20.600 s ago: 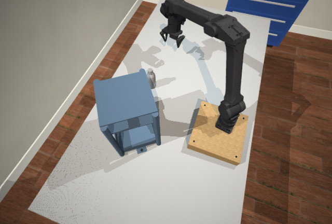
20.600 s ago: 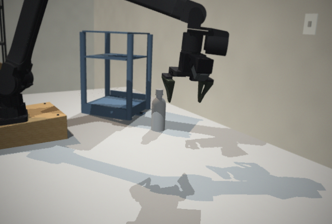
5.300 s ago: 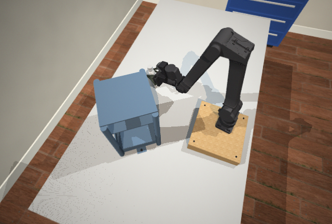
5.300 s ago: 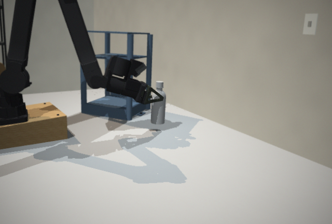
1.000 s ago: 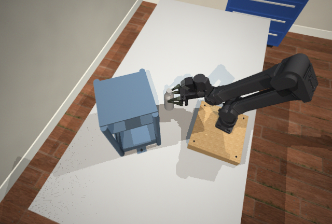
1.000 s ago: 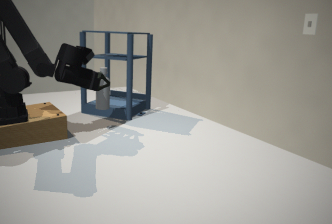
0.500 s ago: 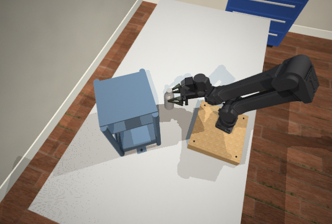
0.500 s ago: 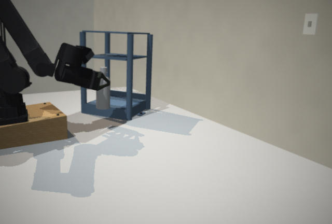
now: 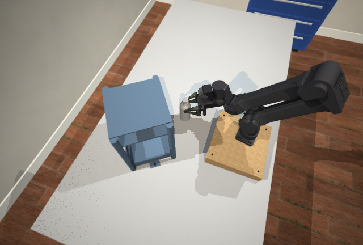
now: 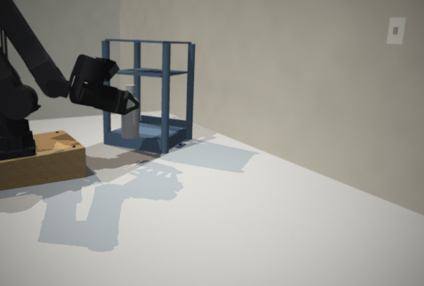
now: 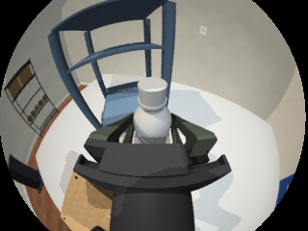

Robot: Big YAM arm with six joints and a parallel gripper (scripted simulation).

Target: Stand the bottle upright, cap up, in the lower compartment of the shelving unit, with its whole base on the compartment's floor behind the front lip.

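Note:
A grey bottle [image 9: 184, 109] with a white cap stands upright, cap up, between the blue shelving unit [image 9: 139, 119] and the arm's wooden base. My gripper [image 9: 191, 103] is shut on the bottle at its upper body, fingers on either side. In the exterior view the bottle [image 10: 130, 113] shows in front of the shelf's lower compartment [image 10: 150, 131], with the gripper [image 10: 132, 104] over its shoulder. I cannot tell whether its base touches the table. In the wrist view the bottle [image 11: 153, 115] sits between the fingers, with the shelving unit [image 11: 118, 46] behind it.
The wooden base block [image 9: 239, 145] holding the arm is right of the bottle. A blue drawer cabinet [image 9: 296, 1] stands at the far right back. A wall runs along the table's left side behind the shelf.

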